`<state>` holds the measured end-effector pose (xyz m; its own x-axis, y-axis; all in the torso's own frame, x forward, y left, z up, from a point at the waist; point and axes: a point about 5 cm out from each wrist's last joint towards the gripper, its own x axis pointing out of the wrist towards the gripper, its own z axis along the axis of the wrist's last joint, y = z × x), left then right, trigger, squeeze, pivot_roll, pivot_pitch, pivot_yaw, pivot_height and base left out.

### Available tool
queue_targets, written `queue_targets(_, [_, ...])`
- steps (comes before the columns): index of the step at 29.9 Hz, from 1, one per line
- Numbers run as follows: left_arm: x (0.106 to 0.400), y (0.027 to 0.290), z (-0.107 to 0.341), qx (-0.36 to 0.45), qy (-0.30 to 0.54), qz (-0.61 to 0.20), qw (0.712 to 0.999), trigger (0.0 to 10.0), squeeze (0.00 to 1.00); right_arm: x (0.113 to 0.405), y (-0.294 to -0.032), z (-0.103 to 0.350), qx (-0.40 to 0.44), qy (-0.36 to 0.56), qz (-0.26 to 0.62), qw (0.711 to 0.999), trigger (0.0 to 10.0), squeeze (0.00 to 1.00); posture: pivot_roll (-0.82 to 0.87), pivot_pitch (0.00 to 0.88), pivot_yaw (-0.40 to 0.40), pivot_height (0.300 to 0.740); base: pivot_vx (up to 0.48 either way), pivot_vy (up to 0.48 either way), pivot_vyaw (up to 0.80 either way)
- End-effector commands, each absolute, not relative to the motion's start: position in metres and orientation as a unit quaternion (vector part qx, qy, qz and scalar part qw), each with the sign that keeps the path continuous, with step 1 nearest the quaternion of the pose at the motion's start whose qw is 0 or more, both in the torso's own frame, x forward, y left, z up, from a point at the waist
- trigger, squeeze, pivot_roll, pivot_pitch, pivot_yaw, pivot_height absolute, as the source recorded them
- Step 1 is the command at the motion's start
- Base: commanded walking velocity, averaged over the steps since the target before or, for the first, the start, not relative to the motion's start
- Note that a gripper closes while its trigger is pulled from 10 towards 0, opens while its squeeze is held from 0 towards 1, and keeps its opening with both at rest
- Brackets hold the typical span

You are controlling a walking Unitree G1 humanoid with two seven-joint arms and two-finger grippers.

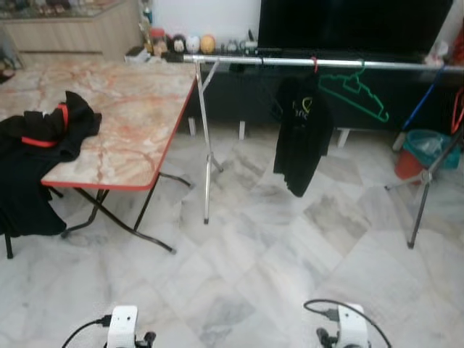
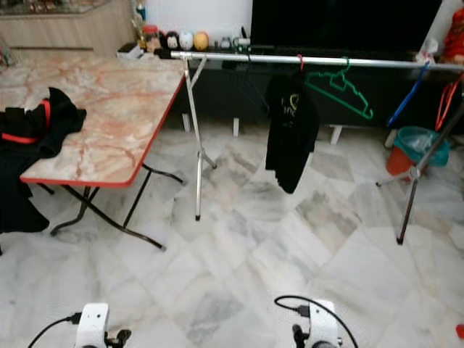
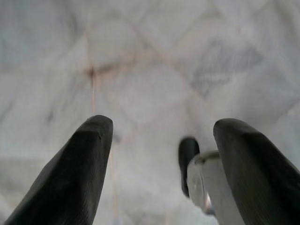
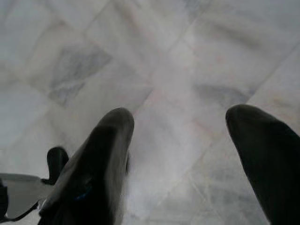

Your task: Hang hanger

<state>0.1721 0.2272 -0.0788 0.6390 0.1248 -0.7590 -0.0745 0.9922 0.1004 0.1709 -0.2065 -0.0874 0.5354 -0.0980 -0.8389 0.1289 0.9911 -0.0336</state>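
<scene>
Left gripper (image 3: 159,136): two black fingers spread apart with nothing between them, pointing down at the grey-veined marble floor (image 1: 290,246). Right gripper (image 4: 180,126): fingers likewise parted and empty, hanging over the same tiles. In the head views both arms show as white wrist housings with black cables at the bottom edge, well short of the furniture.

Clothes rail (image 1: 290,63): a silver horizontal bar on thin metal legs, running from beside the table's far right corner across toward the right edge of the scene. Green hanger (image 1: 359,93): a thin wire-like frame of bright green, triangular in outline, hooked over the rail toward its right end and tilted, with no garment on it. Black shirt (image 1: 301,134): suspended from the rail just left of the green hanger on a red hook, a small pale logo on its chest, its hem hanging clear of the floor.

Folding table (image 1: 138,116): pink marble-pattern top with a red rim on black crossed legs, standing left of the rail. Black garment (image 1: 36,152): heaped at the table's near left corner with a red band showing, part of it draping over the edge.

Behind the rail stand a dark screen (image 1: 355,25) and a low shelf with small round items; a teal bucket (image 1: 431,148) sits by the rail's right leg.
</scene>
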Motion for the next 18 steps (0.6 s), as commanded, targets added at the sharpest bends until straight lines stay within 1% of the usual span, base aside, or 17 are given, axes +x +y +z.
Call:
queue_targets(1, [0.1706,0.2283,-0.0796,0.022,0.426,0.063,0.902,10.0,0.0,0.1732,-0.2076,-0.0861,0.014,0.474,-0.064,0.878,10.0,0.0,0.01,0.0,-0.024,0.74,0.0,0.0,0.0])
queue_targets(13, [0.1663,0.2283,-0.0814,0.021,0.43,0.059,0.901,10.0,0.0,0.1729,-0.2072,-0.0863,0.015,0.474,-0.066,0.878,10.0,0.0,0.01,0.0,-0.021,0.74,0.0,0.0,0.0])
queue_targets(18, [0.1647,0.2306,-0.0814,0.026,0.43,0.059,0.9,10.0,0.0,0.1713,-0.2058,-0.0875,0.009,0.482,-0.061,0.874,10.0,0.0,0.01,0.0,-0.021,0.74,0.0,0.0,-0.72])
